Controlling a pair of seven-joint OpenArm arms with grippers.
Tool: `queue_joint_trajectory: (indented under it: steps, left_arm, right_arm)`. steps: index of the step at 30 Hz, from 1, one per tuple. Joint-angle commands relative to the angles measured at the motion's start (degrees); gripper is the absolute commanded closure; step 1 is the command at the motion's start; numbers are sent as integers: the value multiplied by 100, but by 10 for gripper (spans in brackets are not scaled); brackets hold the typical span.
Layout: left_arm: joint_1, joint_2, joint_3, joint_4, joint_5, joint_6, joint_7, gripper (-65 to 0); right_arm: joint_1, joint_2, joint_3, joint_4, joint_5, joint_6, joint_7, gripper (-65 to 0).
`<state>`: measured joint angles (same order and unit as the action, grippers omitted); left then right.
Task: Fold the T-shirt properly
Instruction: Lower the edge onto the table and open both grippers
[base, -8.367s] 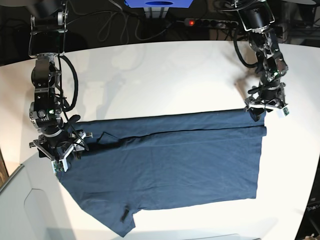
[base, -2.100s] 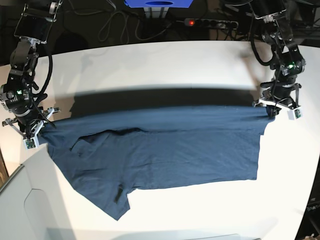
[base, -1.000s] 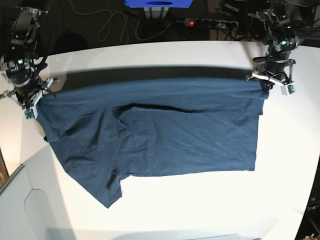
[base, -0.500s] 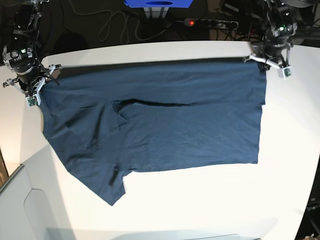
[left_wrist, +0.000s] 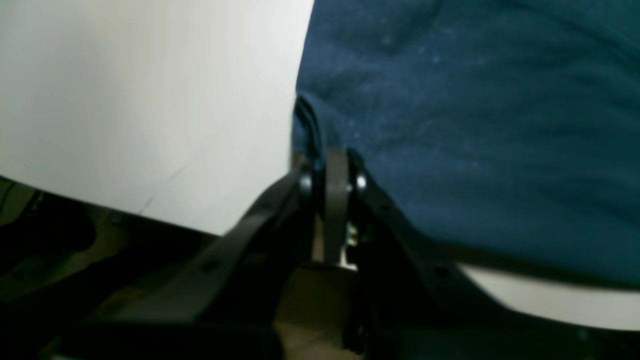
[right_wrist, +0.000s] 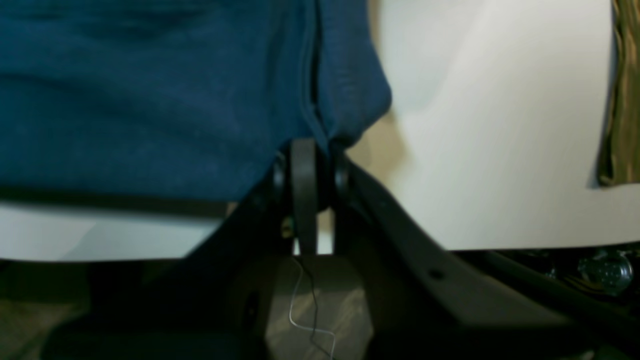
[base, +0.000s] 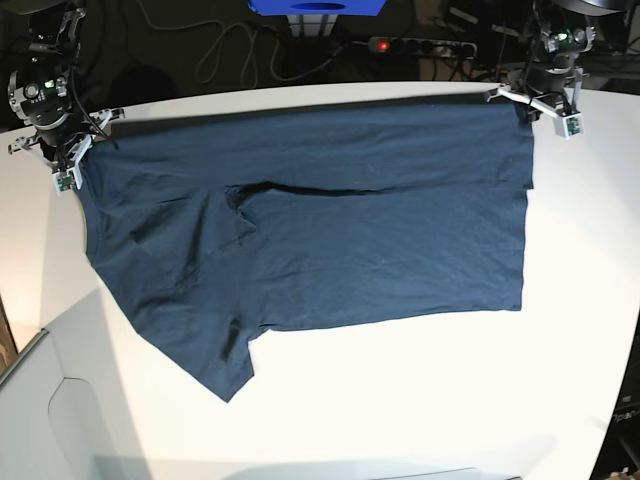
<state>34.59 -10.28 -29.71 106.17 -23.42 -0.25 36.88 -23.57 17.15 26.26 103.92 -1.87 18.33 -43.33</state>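
The dark navy T-shirt (base: 350, 230) hangs stretched between both grippers over the white table (base: 450, 400), its lower part lying on the surface and a sleeve pointing to the front left. My left gripper (base: 530, 108) is at the far right, shut on the shirt's upper right corner. In the left wrist view its fingers (left_wrist: 336, 170) pinch the fabric (left_wrist: 475, 125). At the far left, my right gripper (base: 72, 160) is shut on the other upper corner. The right wrist view shows the cloth (right_wrist: 150, 100) bunched in the closed gripper (right_wrist: 310, 150). A dark crease runs across the shirt's middle.
Behind the table's far edge lie a power strip (base: 420, 45) with a red light, cables and a blue object (base: 318, 6). A grey panel (base: 60, 420) sits at the front left corner. Bare white tabletop lies in front of and right of the shirt.
Both grippers have carried the held edge farther back toward the table's far edge. The shirt has spread over more of the table and the shadow under its top edge has shrunk.
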Motion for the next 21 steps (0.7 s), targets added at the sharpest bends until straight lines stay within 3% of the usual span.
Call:
queue_joint_trajectory:
  steps: [1, 21]
  left_arm:
    - [53, -49, -40, 77, -10, 21, -97, 0]
    - [0, -49, -40, 77, -27, 21, -97, 0]
  right_arm:
    - [-3, 92, 51, 83, -29, -26, 65, -1]
    - [-153, -22, 33, 83, -29, -26, 65, -2]
